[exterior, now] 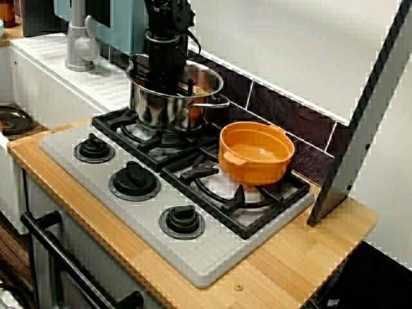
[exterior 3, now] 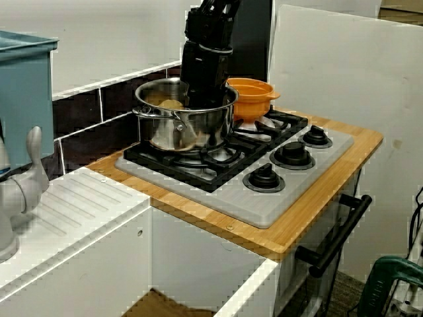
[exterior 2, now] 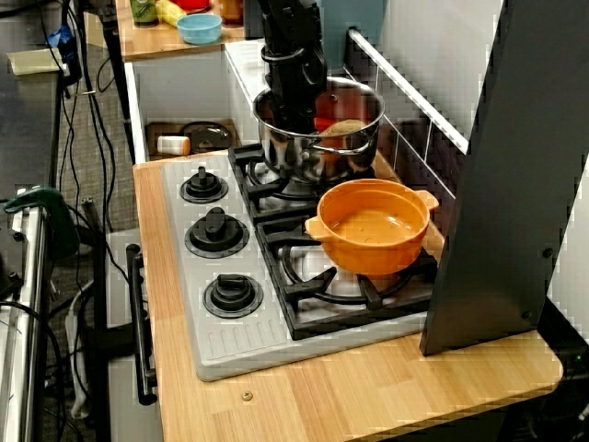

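Note:
A steel pot (exterior: 174, 106) stands on the back left burner of the stove. My black gripper (exterior: 168, 82) reaches straight down into it, and the pot's wall hides the fingertips. In the view from the sink side a tan lump (exterior 3: 170, 104) lies in the pot next to the gripper (exterior 3: 203, 92). The high view from the stove's front shows the tan lump (exterior 2: 346, 128) and something red (exterior 2: 328, 103) behind the gripper (exterior 2: 296, 115). Whether the fingers touch or hold either I cannot tell. An orange pot (exterior: 256, 152), with nothing in it, sits on the neighbouring burner.
Three black knobs (exterior: 134, 180) line the stove's grey front panel. A dark slanted board (exterior: 360, 129) leans at the right end of the wooden counter (exterior: 302, 257). A white drainboard with a grey faucet (exterior: 78, 45) lies left of the stove. A tiled wall runs behind.

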`<move>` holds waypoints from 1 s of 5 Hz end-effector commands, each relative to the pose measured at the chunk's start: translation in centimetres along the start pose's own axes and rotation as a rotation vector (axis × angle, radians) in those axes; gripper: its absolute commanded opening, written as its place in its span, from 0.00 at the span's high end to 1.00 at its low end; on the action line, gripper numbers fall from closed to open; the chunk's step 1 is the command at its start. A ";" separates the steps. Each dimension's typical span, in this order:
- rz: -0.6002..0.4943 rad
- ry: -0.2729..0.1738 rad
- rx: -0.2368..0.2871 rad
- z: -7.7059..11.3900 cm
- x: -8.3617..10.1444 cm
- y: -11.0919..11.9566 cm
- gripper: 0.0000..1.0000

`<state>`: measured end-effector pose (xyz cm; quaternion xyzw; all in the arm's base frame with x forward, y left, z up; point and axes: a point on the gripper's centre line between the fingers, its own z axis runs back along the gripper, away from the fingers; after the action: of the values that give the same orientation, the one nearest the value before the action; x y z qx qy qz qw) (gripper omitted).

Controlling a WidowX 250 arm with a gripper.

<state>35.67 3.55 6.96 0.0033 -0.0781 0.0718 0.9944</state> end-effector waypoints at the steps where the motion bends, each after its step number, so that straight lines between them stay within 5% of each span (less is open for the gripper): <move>1: 0.013 -0.072 0.009 2.9 1.1 0.7 0.00; 5: 0.011 -0.064 0.016 2.4 1.4 0.9 0.00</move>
<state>35.34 3.91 7.10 0.0103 -0.0687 0.0729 0.9949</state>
